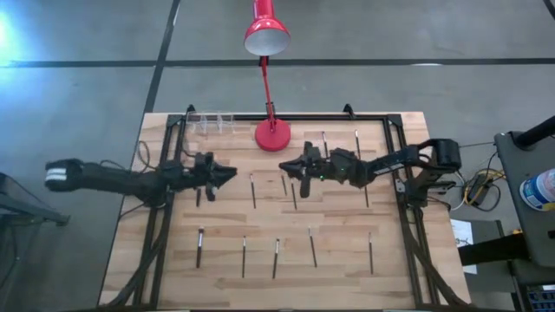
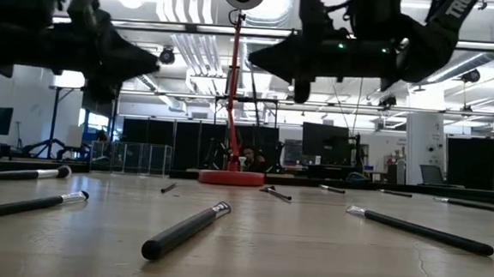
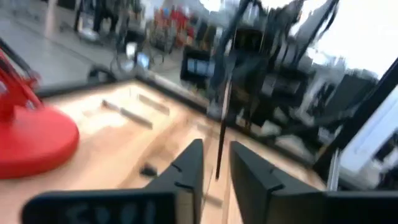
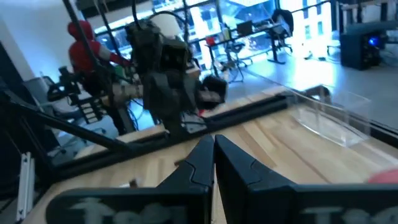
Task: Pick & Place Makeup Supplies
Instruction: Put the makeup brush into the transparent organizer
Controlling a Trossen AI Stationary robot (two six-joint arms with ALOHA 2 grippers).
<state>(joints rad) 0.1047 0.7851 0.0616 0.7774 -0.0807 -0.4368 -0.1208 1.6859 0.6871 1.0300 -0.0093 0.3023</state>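
Several thin dark makeup sticks lie flat on the wooden table (image 1: 173, 260). One row is near the front edge (image 1: 277, 257), and others lie mid-table (image 1: 252, 191) and farther back (image 1: 356, 143). They also show in the low view (image 2: 185, 229). My left gripper (image 1: 231, 172) hovers above the table at centre left, pointing right, fingers apart (image 3: 217, 148). A thin dark blurred line (image 3: 219, 143) shows in its gap. My right gripper (image 1: 284, 167) hovers facing it, pointing left, fingers together and empty (image 4: 213, 143). Both are well above the table in the low view (image 2: 155, 62) (image 2: 253, 60). My left gripper has a thin dark blurred line in the gap between its fingers (image 3: 219, 162). I cannot tell what the line is or whether the fingers touch it.
A red desk lamp stands on its round base (image 1: 272, 134) at the far middle, its head (image 1: 265, 36) beyond the table. A clear plastic holder (image 1: 212, 123) stands at the far left. Black frame rails (image 1: 401, 191) run along the table's sides and far edge.
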